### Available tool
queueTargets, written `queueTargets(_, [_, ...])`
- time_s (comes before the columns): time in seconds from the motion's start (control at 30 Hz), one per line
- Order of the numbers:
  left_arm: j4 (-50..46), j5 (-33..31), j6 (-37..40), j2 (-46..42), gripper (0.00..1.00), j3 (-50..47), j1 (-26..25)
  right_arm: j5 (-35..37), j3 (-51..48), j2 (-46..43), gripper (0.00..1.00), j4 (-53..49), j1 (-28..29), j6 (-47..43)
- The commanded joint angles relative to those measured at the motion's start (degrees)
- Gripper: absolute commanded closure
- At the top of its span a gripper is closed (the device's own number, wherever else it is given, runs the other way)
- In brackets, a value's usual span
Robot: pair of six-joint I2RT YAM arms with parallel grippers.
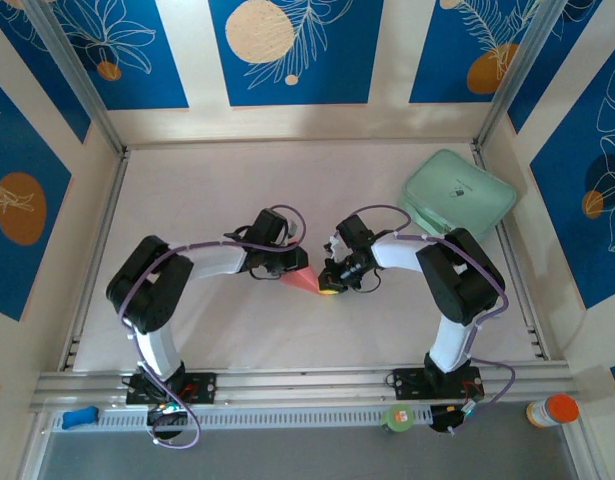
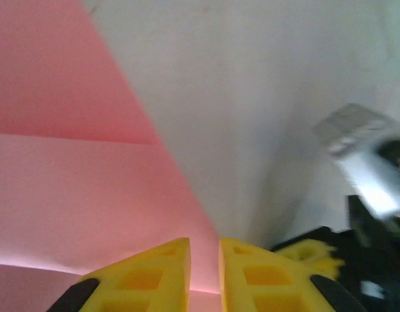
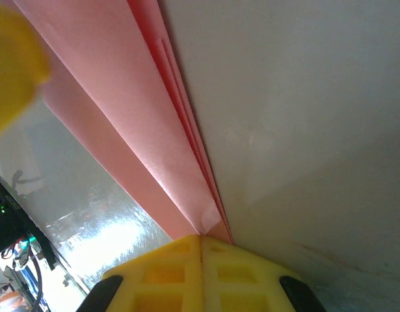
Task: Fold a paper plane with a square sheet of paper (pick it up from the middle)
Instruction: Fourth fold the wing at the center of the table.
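Pinching the pointed end of the salmon-pink sheet of paper, the yellow fingers of the right gripper are pressed flush together, and folded layers are seen fanning away from them. The left gripper is held just beside it, its fingers parted by a narrow slit above the paper's creased face. The paper, folded to a point, is laid on the white table between both grippers. A mint-green box is set well apart, at the far right.
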Motion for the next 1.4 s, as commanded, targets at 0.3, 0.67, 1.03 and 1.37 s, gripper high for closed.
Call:
queueTargets(0.3, [-1.7, -2.95, 2.5, 3.22, 0.82, -1.45, 7.16, 10.57, -3.29, 5.74, 1.0, -6.79, 0.44, 0.43])
queueTargets(0.67, [-12.87, -6.62, 12.77, 5.35, 0.81, 8.35, 15.02, 8.77, -5.47, 4.5, 1.0, -4.12, 0.85, 1.41])
queueTargets(1.03, [-12.61, -3.42, 8.93, -6.65, 0.66, 10.49, 15.31, 3.01, 3.42, -6.4, 0.82, 2.5, 1.52, 3.81])
queueTargets(1.37, [9.82, 2.74, -9.39, -16.61, 0.44, -9.75, 15.29, 4.02, 10.88, -1.88, 0.6, 3.69, -0.62, -0.66])
